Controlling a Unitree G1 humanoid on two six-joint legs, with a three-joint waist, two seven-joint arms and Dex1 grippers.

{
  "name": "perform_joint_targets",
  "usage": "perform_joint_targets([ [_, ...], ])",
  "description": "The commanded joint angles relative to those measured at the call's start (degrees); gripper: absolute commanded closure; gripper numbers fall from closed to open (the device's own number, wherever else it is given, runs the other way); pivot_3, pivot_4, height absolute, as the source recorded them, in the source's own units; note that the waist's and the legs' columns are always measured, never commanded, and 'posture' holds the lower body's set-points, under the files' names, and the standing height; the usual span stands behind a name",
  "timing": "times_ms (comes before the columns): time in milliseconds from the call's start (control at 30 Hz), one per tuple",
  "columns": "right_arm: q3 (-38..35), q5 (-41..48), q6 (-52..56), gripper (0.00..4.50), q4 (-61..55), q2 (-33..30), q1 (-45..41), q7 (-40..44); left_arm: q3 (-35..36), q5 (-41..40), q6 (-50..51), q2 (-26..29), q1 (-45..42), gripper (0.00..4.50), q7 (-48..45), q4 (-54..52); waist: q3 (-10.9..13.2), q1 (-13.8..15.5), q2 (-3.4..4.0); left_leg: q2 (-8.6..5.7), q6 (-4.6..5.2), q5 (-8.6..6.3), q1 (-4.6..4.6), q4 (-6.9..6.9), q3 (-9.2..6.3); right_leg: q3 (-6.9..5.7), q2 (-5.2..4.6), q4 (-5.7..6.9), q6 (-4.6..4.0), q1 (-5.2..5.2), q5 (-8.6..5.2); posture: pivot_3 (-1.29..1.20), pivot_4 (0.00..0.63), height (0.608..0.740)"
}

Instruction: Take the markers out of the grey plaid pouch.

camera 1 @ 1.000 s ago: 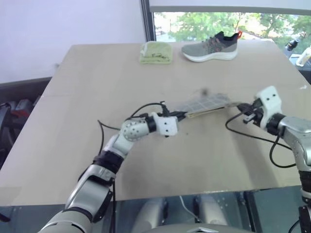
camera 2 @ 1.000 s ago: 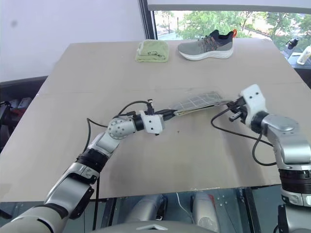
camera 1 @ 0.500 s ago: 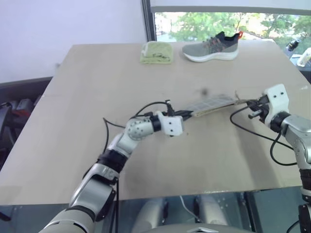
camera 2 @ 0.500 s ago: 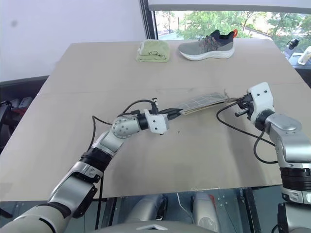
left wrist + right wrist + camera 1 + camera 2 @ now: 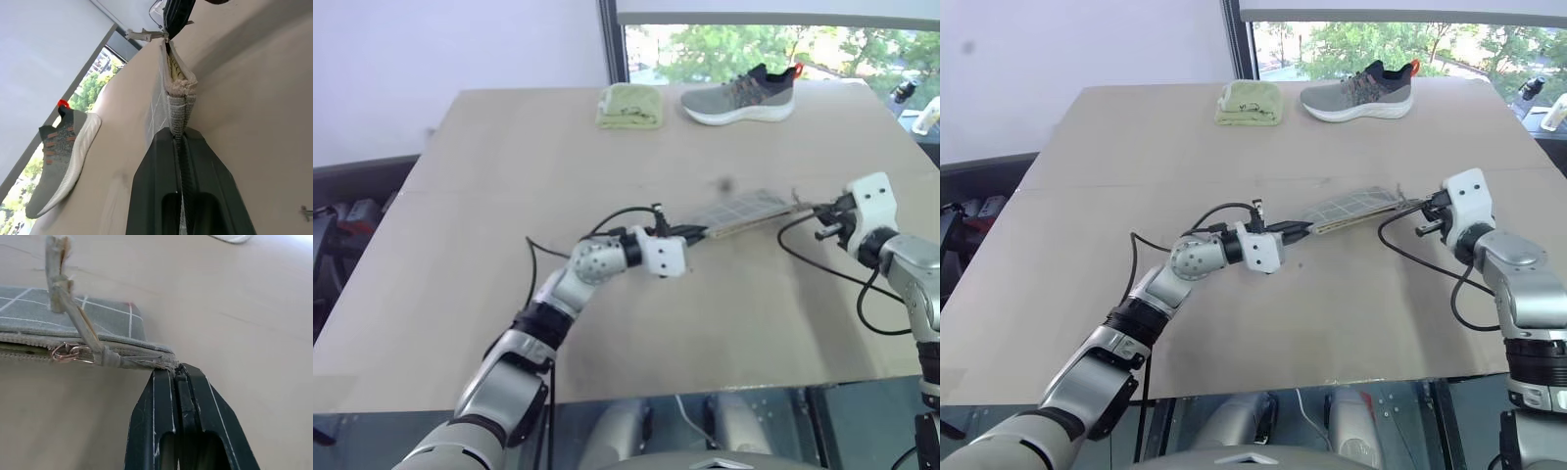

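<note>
One grey plaid pouch [image 5: 741,211] lies at centre right of the frame on a single worktop [image 5: 460,245]. Two end effectors are present: the left end effector [image 5: 698,233] at centre and the right end effector [image 5: 806,209] at right, one at each end of the pouch. One folded green cloth [image 5: 628,105] and one grey sneaker [image 5: 739,94] sit at upper centre. One cord pull [image 5: 73,313] and one metal zipper ring [image 5: 66,353] can be counted on the pouch.
</note>
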Motion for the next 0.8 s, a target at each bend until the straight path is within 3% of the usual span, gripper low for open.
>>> perform_joint_targets([
  [33,-8.7,-5.0,1.3,4.43,4.3,-4.5,-0.1,-8.0,3.8,-1.3,0.6,3.2,1.2,4.50,0.6,-0.1,0.0,0.0,0.00,0.00,0.00,0.00,0.00,0.00,0.00,0.00,0.00,0.00,0.00,0.00,0.00,0.00,0.150,0.740],
  [133,-8.0,-1.8,1.9,4.43,2.4,-2.8,-0.9,-5.5,3.8,-1.3,0.6,3.2,1.0,4.50,0.6,0.2,0.0,0.0,0.00,0.00,0.00,0.00,0.00,0.00,0.00,0.00,0.00,0.00,0.00,0.00,0.00,0.00,0.150,0.740],
  [233,-6.0,8.0,7.0,4.43,-4.6,1.0,-0.4,1.3,3.6,-1.3,0.5,3.1,0.9,4.50,0.6,0.4,0.0,-0.1,0.00,0.01,0.00,0.00,0.00,0.00,-0.01,0.00,0.00,0.00,0.00,0.00,0.00,0.00,0.150,0.740],
  [433,-2.1,25.1,20.2,4.43,-19.5,1.1,4.3,11.8,3.6,-1.2,0.5,2.8,0.9,4.50,0.6,0.5,0.0,0.0,0.00,0.02,0.02,-0.01,-0.01,-0.02,-0.03,0.00,-0.02,-0.03,0.00,0.00,0.00,0.00,0.150,0.740],
  [800,4.8,26.5,22.5,4.43,-22.9,9.7,0.7,4.1,3.7,-1.1,0.5,2.3,0.9,4.50,0.5,0.4,0.0,0.0,-0.02,0.01,0.03,-0.02,-0.01,0.02,-0.05,-0.05,-0.03,0.00,0.00,0.00,0.00,0.00,0.150,0.740],
])
